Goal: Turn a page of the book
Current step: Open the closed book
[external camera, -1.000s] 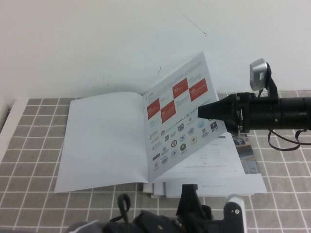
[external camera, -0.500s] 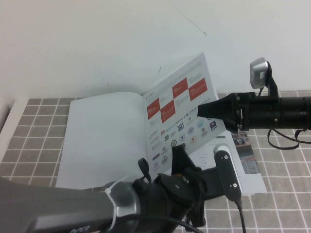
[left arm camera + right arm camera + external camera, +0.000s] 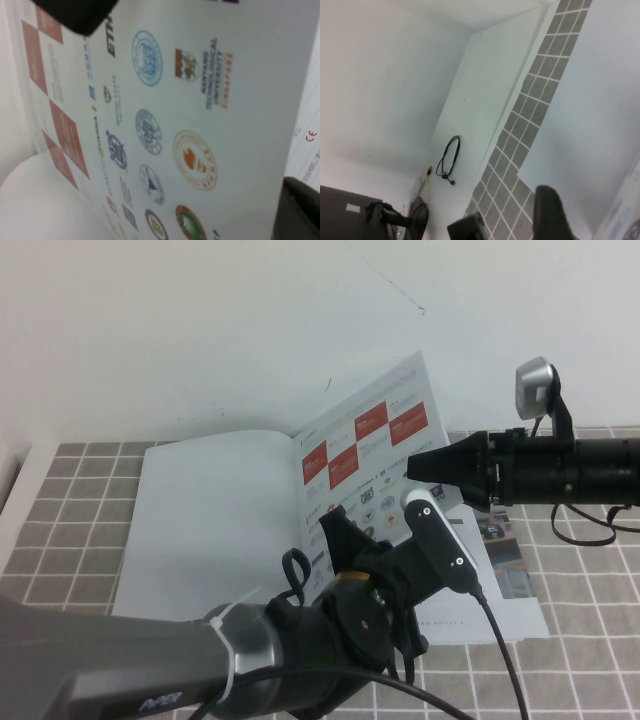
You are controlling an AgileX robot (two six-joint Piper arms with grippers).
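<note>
The book [image 3: 210, 530] lies open on the tiled table, its left sheet blank white. The page [image 3: 365, 455], with red squares and rows of logos, stands tilted up from the spine. My right gripper [image 3: 410, 466] reaches in from the right and is open at the page's free edge, one finger [image 3: 547, 212] on the logo side. Its dark tip [image 3: 75, 15] also shows in the left wrist view. My left gripper [image 3: 335, 527] is shut on nothing, right at the logo side of the page [image 3: 165, 130], low down. One of its fingers [image 3: 302, 210] sits at the page's edge.
Another printed piece with grey photos [image 3: 512, 575] lies under the book at the right. A white wall [image 3: 200, 330] rises just behind the table. My left arm [image 3: 150, 670] fills the near foreground. A black cable [image 3: 585, 530] hangs from my right arm.
My left arm has come up from the table's near edge and pushed forward over the book to the raised page, shutting its jaws on the way. The right arm and page have not moved.
</note>
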